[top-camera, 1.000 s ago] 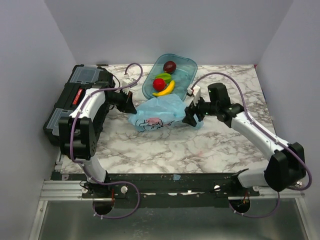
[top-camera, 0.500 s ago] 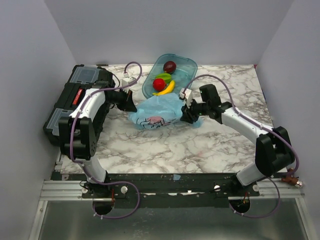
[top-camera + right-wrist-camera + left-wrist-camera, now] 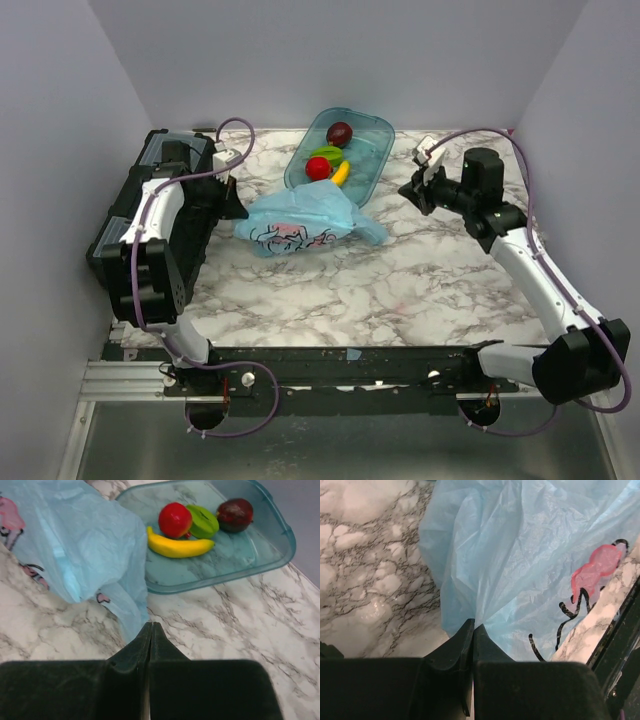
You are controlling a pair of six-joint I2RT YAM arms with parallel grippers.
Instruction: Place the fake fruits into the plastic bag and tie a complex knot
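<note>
Here, the left gripper (image 3: 234,206) had its jaws pressed together on the left edge of the plastic bag (image 3: 300,222). In the wrist view, the blue film gathered into the tips. The bag lay crumpled on the marble worktop (image 3: 400,290). Its far edge met the near rim of the teal tray (image 3: 375,160), and its left edge lay near the black tool case (image 3: 125,215). The right gripper (image 3: 412,190) stood right of the tray, jaws closed on nothing and clear of the bag's right tail.

The yellow banana (image 3: 177,547), red fruit (image 3: 175,520) and green piece (image 3: 202,522) sat touching in the tray, with the maroon fruit (image 3: 235,514) just beside them. Bare marble lay open between the bag and the arm bases, and also right of the tray. Plain grey walls closed the left, far and right sides.
</note>
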